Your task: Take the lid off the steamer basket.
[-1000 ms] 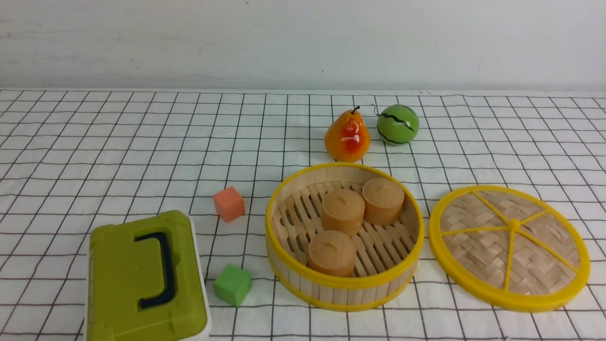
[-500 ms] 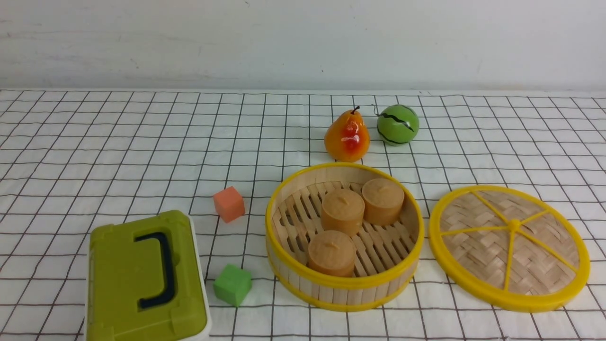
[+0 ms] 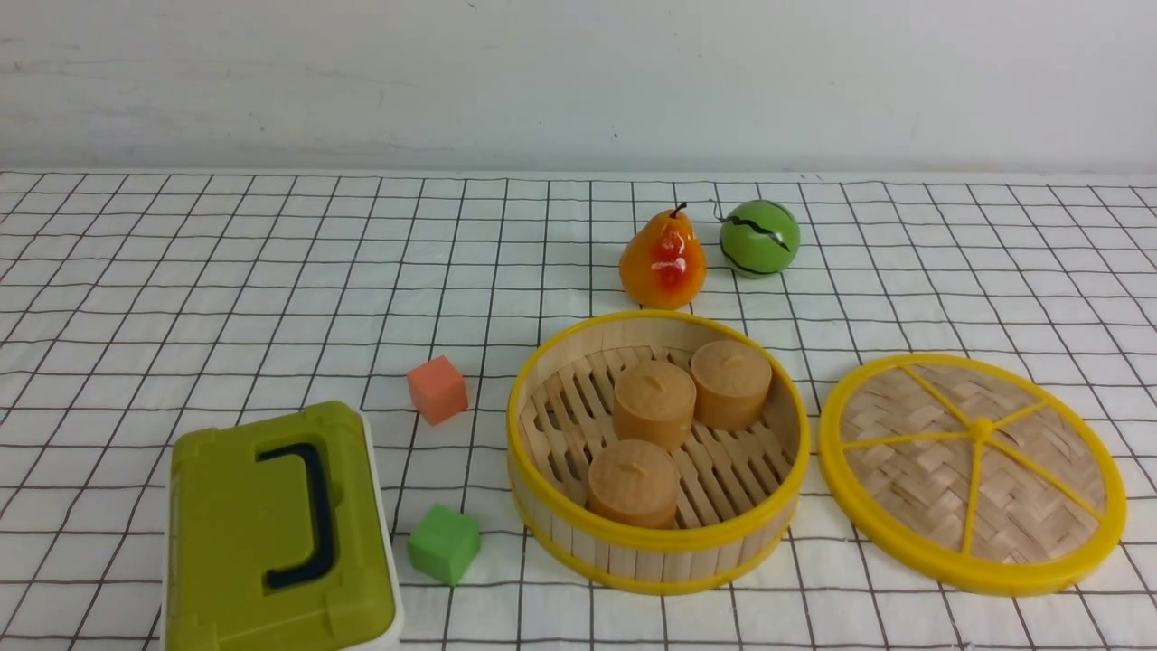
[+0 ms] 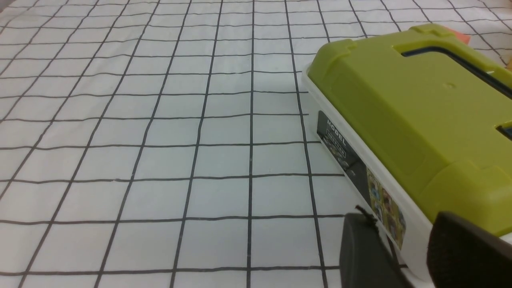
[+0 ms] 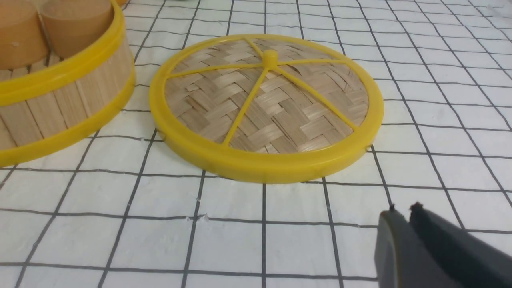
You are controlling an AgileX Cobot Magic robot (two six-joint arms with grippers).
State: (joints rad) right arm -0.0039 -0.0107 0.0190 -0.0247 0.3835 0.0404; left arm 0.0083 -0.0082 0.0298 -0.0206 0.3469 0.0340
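Right gripper point(image 5: 402, 210): fingers together, empty. Left gripper point(image 4: 400, 236): fingers apart, empty. The lid point(image 5: 266, 106) lies flat ahead of the right gripper, beside the uncovered steamer basket point(image 5: 60, 100).

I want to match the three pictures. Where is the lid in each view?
Front view: the lid lies flat at lower right, beside the steamer basket.
Left wrist view: not in it.
Right wrist view: the lid fills the middle.
Shared landmark: the steamer basket.

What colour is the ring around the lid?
Yellow. The lid has a yellow rim around woven tan bamboo, clearest in the right wrist view.
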